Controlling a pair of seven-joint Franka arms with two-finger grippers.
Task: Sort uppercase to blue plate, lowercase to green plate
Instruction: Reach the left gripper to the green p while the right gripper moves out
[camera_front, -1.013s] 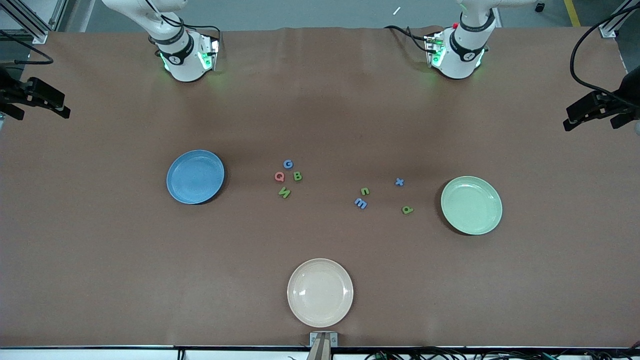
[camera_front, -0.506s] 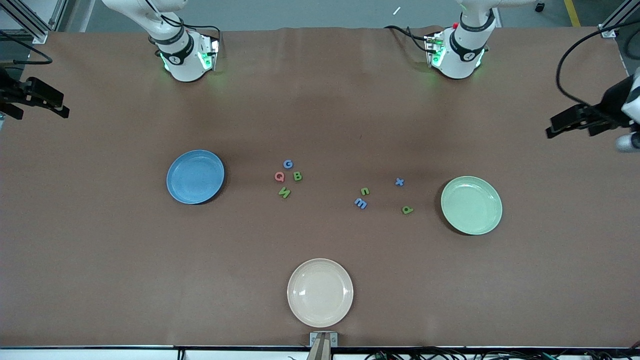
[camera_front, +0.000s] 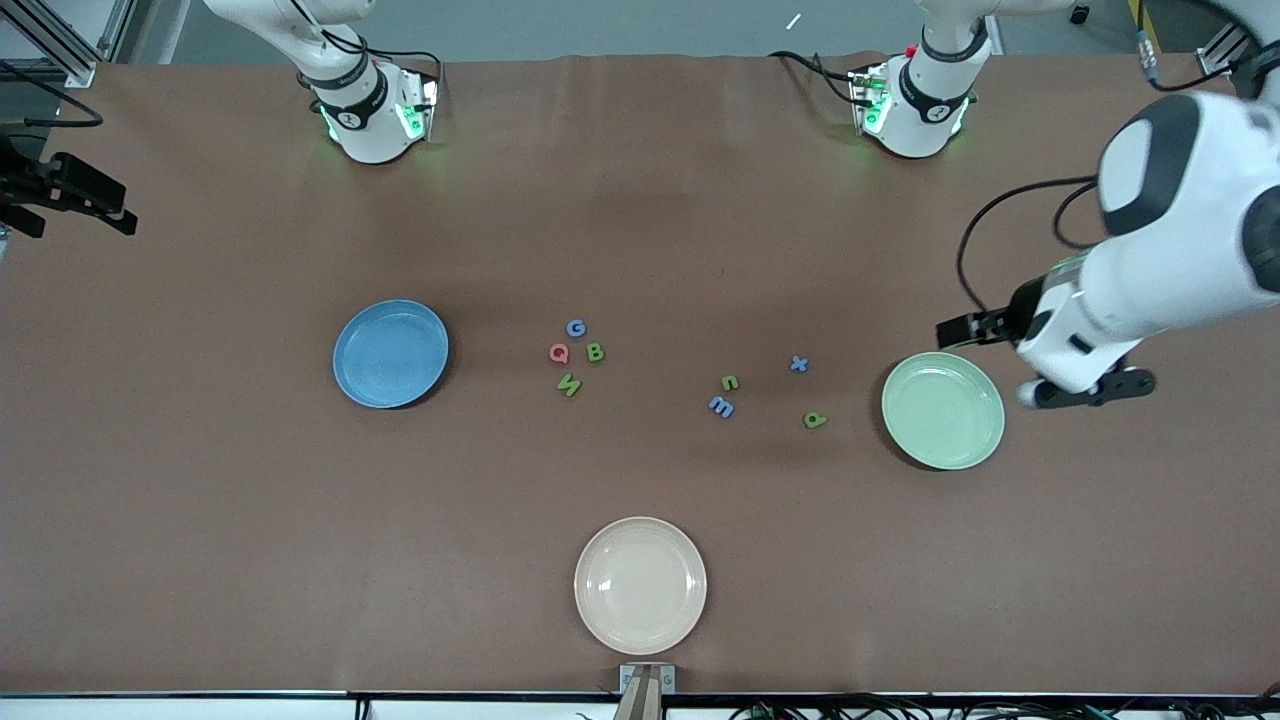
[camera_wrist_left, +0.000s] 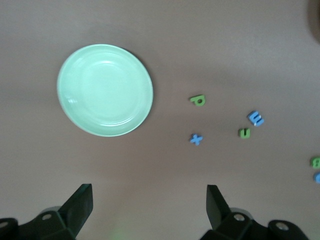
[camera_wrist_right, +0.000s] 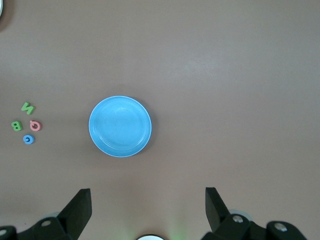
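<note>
Left claw (camera_wrist_left: 149, 212) hangs wide open and empty over the brown worktop (camera_front: 640, 200), beside the round, shallow green plate (camera_front: 943, 410). Right claw (camera_wrist_right: 148, 210), equally spread and empty, shows at the front view's left edge and in its wrist view, above the smooth blue plate (camera_front: 390, 353). Flat foam capitals (camera_front: 575, 354) cluster near the blue plate; lowercase letters (camera_front: 765, 392) lie scattered toward the green one. A cream plate (camera_front: 640, 585) sits nearest the front camera.
</note>
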